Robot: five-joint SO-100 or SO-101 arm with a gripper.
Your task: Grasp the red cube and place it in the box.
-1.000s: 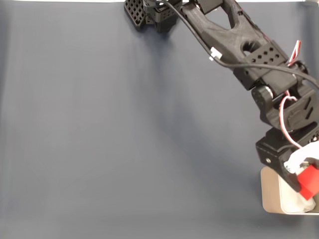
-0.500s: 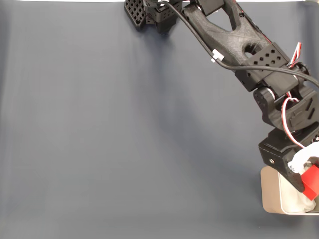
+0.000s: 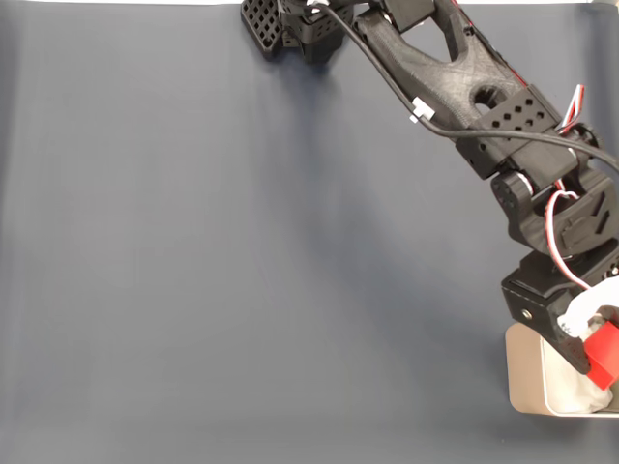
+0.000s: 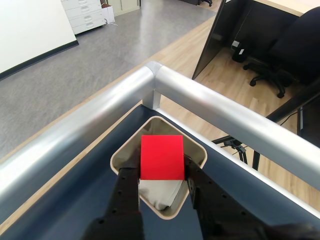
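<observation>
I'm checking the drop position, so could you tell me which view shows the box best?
The wrist view: the box shows nearly its whole rim below the red cube held in the end effector. In the fixed view the box is cut by the frame edge.

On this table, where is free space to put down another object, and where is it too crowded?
In the fixed view, the dark cloth lies bare from its left edge to the arm, and along the bottom up to the box. The lower right corner is crowded: the hand holds the red cube above the box, beside the metal rail.
</observation>
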